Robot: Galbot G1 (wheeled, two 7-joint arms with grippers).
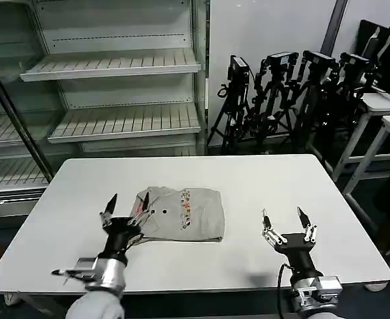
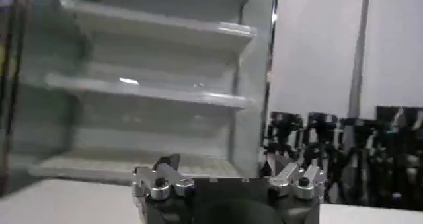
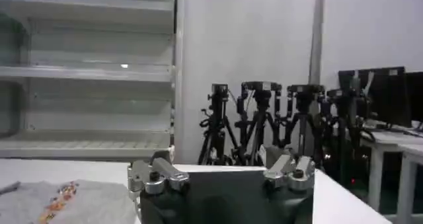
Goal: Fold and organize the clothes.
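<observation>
Head view runs, from left to right, past an open shelving unit [image 1: 115, 86] behind the white table [image 1: 261, 179], then the left gripper [image 1: 125, 206], the folded T-shirt [image 1: 181, 214], the right gripper [image 1: 287, 219] and, at the back right, a cluster of black tripods [image 1: 281, 93]. The left gripper stands with its fingers spread wide and pointing up and away from the robot, its inner fingertip over the T-shirt's left edge in this view — well above the cloth, not touching it. The light grey T-shirt lies folded into a compact block a little left of the table's middle, its long axis running across the table from left to right, with the neck opening towards the left gripper. A strip of small red, blue and yellow print crosses its middle from front to back; no lettering in it can be read. The right gripper hovers well apart from the cloth, near the front edge on the right, its fingers likewise wide and holding nothing. Bare tabletop lies open on all sides of the shirt — widest to the right. Right wrist view catches the shirt [image 3: 63, 202] and its coloured print low beside that gripper's body.
</observation>
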